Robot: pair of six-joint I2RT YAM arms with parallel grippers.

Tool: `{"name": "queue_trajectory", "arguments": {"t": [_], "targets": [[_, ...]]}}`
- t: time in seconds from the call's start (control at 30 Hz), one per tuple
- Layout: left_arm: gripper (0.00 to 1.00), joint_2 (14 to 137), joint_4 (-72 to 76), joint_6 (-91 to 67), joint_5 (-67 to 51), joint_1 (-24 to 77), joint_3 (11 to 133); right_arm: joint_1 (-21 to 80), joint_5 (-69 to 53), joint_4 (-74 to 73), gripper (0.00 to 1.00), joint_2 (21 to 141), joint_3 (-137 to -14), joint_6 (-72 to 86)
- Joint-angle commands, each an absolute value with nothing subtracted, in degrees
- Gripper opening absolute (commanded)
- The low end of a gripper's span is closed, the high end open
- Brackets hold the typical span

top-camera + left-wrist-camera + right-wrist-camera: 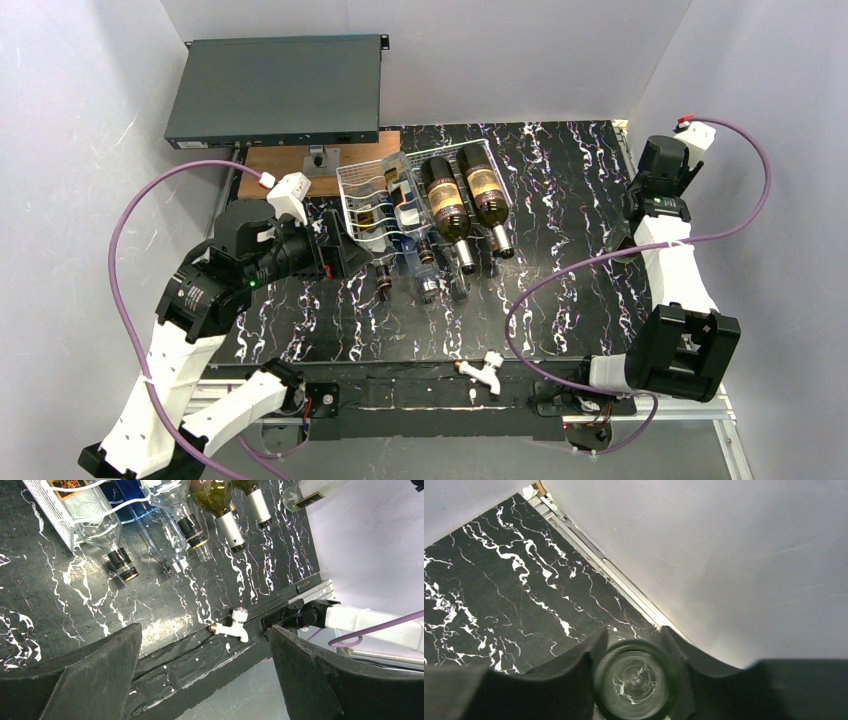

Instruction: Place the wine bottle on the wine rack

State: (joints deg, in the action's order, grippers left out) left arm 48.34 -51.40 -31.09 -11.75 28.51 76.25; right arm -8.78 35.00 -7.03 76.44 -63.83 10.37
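The right gripper [634, 642] is raised above the right edge of the desk [580, 170], close to the side wall. It pinches a clear glass bottle [636, 680], with a finger pressed against each side of its round end. Which end that is cannot be told from the wrist view, and from above the arm hides the bottle. The bottle is well apart from the rack [362, 178], which sits at the back of the desk, left of centre. The rack holds several lying bottles with their necks pointing toward the arms, among them two dark ones [465, 198] with white-capped necks on its right side. The left gripper [345, 245] hangs just left of the rack, spread wide and holding nothing. A small white tap [485, 370] lies at the near edge of the desk. A dark grey box [275, 90] stands behind the rack.
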Motion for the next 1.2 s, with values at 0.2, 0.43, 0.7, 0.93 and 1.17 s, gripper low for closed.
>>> {"name": "queue_trajectory", "arguments": {"t": [0.2,0.43,0.7,0.93,1.17], "targets": [[0.98,48.0,-51.3,-31.4,-12.3,28.7,77.2,-8.6,24.6,-2.3,0.22,74.9,-63.5,7.4],[0.98,48.3,-51.3,-31.5,-12.0,28.7,77.2,-6.2,16.9,-0.7,0.02,68.4,-63.0,7.1],[0.98,47.6,-51.1,-31.8,-11.7,28.7,76.6,-0.8,14.4,-3.7,0.01,63.2,-67.8,7.7],[0.98,46.5,-50.8,-32.3,-11.2,28.7,75.2,5.3,11.6,-10.2,0.01,60.6,-75.2,7.9],[0.98,46.4,-50.0,-32.7,-11.1,28.7,74.4,7.1,4.5,-14.5,0.01,60.2,-82.5,12.0]]}}
